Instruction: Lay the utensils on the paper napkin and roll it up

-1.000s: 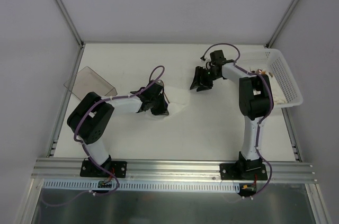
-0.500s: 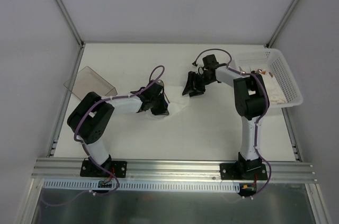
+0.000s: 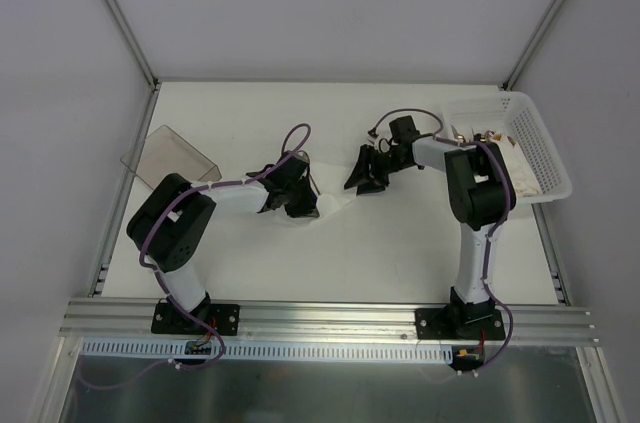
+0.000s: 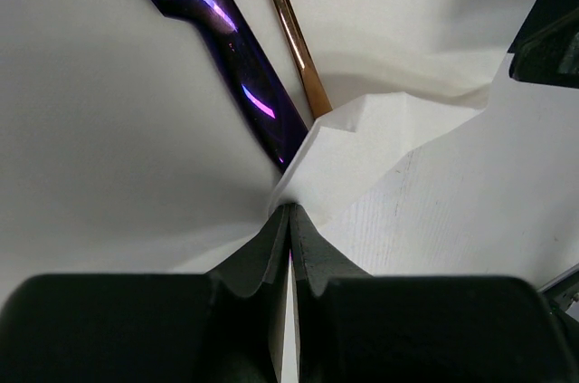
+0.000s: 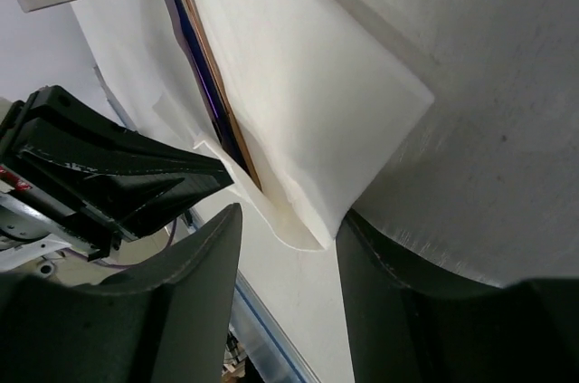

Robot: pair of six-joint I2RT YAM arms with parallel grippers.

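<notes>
utensils (image 4: 291, 34) already lie inside the paper napkin (image 4: 362, 157), half folded over them mid table (image 3: 400, 243). left pincer (image 4: 289, 220) clenched on a napkin edge; right pincer (image 5: 285, 243) released, straddling a corner. rolling looks barely begun.

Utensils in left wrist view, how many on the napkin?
2. A dark glossy utensil and a copper-coloured utensil lie side by side, both running under the folded napkin. Others may be hidden beneath it.
</notes>
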